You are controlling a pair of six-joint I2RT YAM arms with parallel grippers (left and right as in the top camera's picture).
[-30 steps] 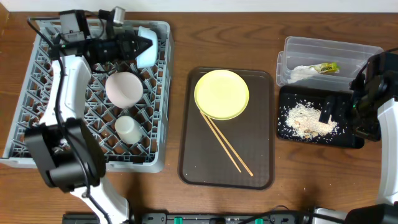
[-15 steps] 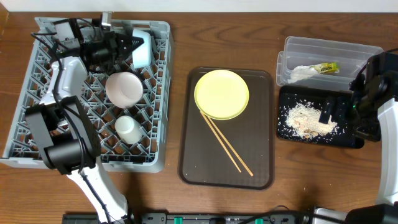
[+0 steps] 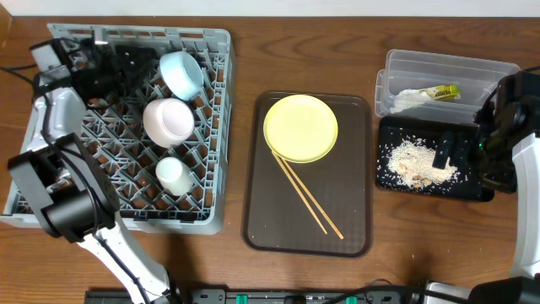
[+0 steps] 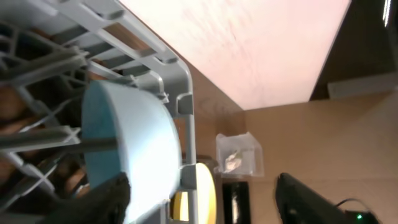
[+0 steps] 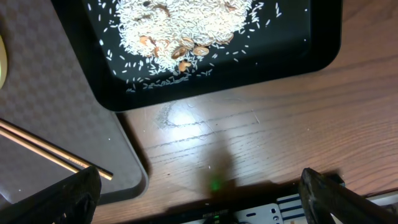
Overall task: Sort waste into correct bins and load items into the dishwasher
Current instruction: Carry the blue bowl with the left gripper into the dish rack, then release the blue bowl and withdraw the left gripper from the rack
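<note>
The light blue bowl (image 3: 181,73) leans on its edge among the pegs at the back of the grey dishwasher rack (image 3: 215,127). My left gripper (image 3: 135,67) is just left of it, open and holding nothing. In the left wrist view the bowl (image 4: 134,143) lies beside the left finger of that gripper (image 4: 202,202). The white-pinkish bowl (image 3: 167,120) and white cup (image 3: 175,175) sit in the rack. The yellow plate (image 3: 300,127) and chopsticks (image 3: 308,196) lie on the brown tray. My right gripper (image 3: 460,156) hangs open above the black tray (image 3: 388,186) of rice crumbs (image 3: 415,160); in its own view this gripper (image 5: 199,199) is over bare wood.
The brown serving tray (image 3: 261,219) fills the table's middle. At the back right, the clear tub (image 3: 447,66) holds the green-and-yellow wrapper (image 3: 442,91) and a white scrap (image 3: 409,100). The black tray's rim (image 5: 186,93) and the chopstick ends (image 5: 56,157) show in the right wrist view.
My left gripper opened, let go of the blue bowl and drew back to the left. The bowl stayed in the rack. The right arm has not moved.
</note>
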